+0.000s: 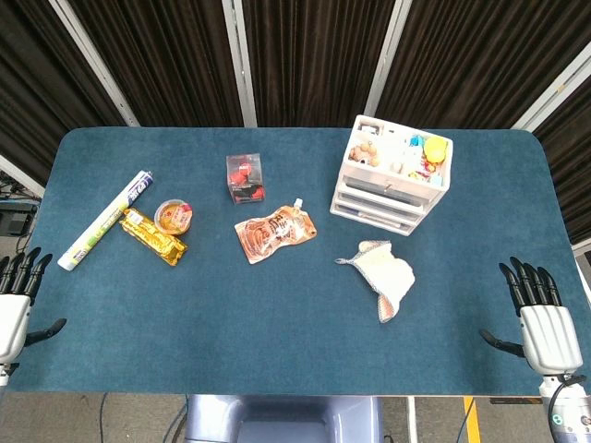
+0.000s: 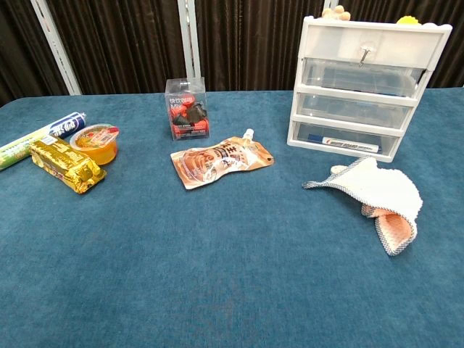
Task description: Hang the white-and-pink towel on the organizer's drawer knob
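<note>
Both hands, left hand (image 1: pixel 14 309) and right hand (image 1: pixel 543 318), rest released at the bench's (image 1: pixel 277 351) near edge; the towel (image 1: pixel 385 272) lies crumpled at six o'clock from the organizer (image 1: pixel 392 175), may slip off its small knob (image 2: pixel 365 51).

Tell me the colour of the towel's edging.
Grey edging on the towel, clearest in the chest view.

Blue table (image 1: pixel 277 360), white tube (image 1: pixel 103 221), gold packet (image 1: pixel 152 236), orange cup (image 1: pixel 174 216), clear box (image 1: pixel 245 177), orange pouch (image 1: pixel 274 233)
</note>
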Controlling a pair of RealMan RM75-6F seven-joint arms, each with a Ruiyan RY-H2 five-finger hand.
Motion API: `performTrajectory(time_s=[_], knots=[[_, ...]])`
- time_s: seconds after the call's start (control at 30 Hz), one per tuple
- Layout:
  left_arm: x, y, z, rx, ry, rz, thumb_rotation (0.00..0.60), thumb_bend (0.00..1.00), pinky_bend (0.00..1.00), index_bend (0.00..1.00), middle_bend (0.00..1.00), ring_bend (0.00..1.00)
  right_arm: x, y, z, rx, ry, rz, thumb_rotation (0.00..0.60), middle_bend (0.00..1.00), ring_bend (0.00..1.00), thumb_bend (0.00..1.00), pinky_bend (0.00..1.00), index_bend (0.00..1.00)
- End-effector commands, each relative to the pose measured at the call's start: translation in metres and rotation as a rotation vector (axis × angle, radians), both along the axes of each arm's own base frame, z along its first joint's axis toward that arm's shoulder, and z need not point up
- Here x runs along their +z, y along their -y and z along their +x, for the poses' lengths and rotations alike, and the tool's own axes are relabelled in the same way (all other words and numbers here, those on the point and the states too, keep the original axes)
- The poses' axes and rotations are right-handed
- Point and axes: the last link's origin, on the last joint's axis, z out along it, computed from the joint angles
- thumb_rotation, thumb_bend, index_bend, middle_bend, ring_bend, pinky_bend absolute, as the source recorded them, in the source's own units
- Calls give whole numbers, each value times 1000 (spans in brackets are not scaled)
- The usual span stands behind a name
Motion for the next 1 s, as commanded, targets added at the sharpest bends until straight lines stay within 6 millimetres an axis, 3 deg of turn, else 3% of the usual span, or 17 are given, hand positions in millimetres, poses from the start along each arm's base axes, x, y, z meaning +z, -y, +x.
performTrajectory(time_s=[0.03,0.87,1.0], knots=[[0,0,0,3,1,1,600,25,0,0,0,0,0,0,0,-6,2,-1,600,0,0,0,0,22],[-1,0,0,16,7,-1,600,28,0,0,0,0,-5,0,5,-3,21,38,600,0,0,0,0,47],[0,0,0,16,11,8,600,29,0,0,0,0,-8,5,14,20,31,51,600,49,1,0,41,73]])
